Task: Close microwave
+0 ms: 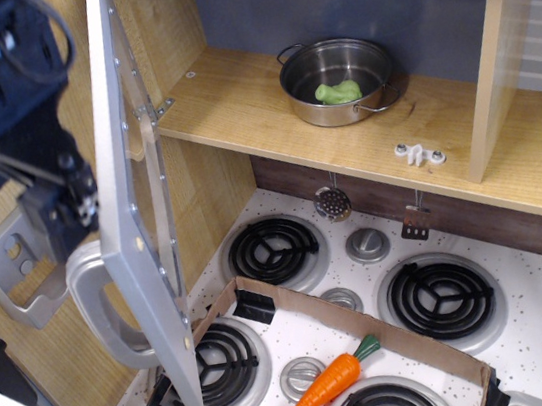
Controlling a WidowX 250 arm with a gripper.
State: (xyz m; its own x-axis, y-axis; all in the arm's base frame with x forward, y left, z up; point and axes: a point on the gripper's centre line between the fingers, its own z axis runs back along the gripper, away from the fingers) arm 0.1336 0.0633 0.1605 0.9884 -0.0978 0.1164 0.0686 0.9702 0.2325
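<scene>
the light-wood toy microwave's large grey plastic door (136, 212) stood swung wide open, edge-on, its chunky grey loop handle (100, 313) low on the outer face. just outside that door the dark gripper (59, 218) hung empty, though i could not tell how far its jaws were parted. a push might have snagged the handle, or skidded off the thin edge, leaving the steel pot (338, 79) in the cavity beyond uncovered.

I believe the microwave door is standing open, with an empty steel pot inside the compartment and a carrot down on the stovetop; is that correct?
Not quite: the steel pot is not empty. The observation.image view shows a green item lying in it. The rest holds: the microwave door stands open, the pot sits inside the wooden compartment, and the carrot lies on the stovetop.
</scene>
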